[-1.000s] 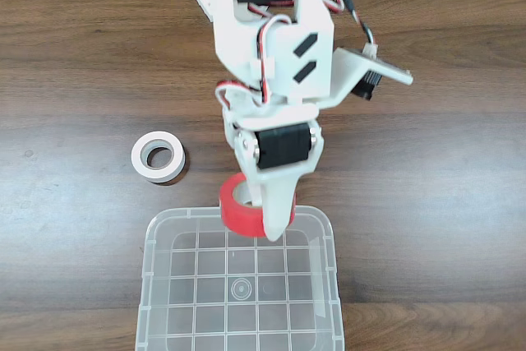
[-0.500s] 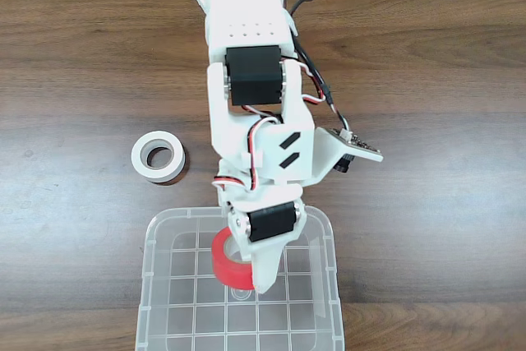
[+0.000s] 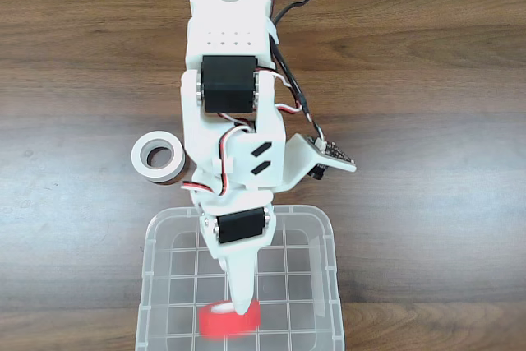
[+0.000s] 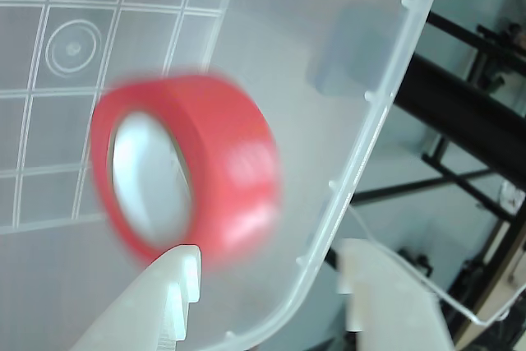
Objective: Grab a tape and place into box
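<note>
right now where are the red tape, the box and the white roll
red tape (image 4: 234, 162): wrist view, blurred outer band.
box (image 3: 325, 228): fixed view, upper right corner of its rim.
white roll (image 3: 145, 167): fixed view, its top face, left of the arm.

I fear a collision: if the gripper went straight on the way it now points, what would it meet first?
Probably the blurred small red roll of tape, which lies just ahead of the open gripper in the wrist view, over the large clear plastic box. Depth is unclear.

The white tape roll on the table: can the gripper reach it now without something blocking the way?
Probably yes. The white tape roll lies alone on the table, outside the box, beside the arm. The open gripper holds nothing.
</note>
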{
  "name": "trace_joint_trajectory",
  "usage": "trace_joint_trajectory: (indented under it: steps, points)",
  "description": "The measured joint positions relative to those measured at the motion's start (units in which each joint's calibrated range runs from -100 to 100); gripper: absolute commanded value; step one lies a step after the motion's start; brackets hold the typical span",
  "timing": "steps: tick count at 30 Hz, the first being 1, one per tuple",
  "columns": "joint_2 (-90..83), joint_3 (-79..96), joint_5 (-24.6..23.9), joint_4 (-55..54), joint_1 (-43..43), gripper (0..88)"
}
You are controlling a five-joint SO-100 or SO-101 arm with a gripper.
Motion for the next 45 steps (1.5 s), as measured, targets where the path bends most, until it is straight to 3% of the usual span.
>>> trace_joint_trajectory:
  steps: [22,31,37,45]
  points:
    - [0.00,-0.36,-0.05,6.19,0.23,24.8]
    - [-3.43,-3.25,-5.64,19.41,-0.23,1.4]
    - [-13.23,-3.34,-8.40,29.49,-3.68,1.3]
    - [-28.97,-3.07,-9.29,32.46,-5.11,1.3]
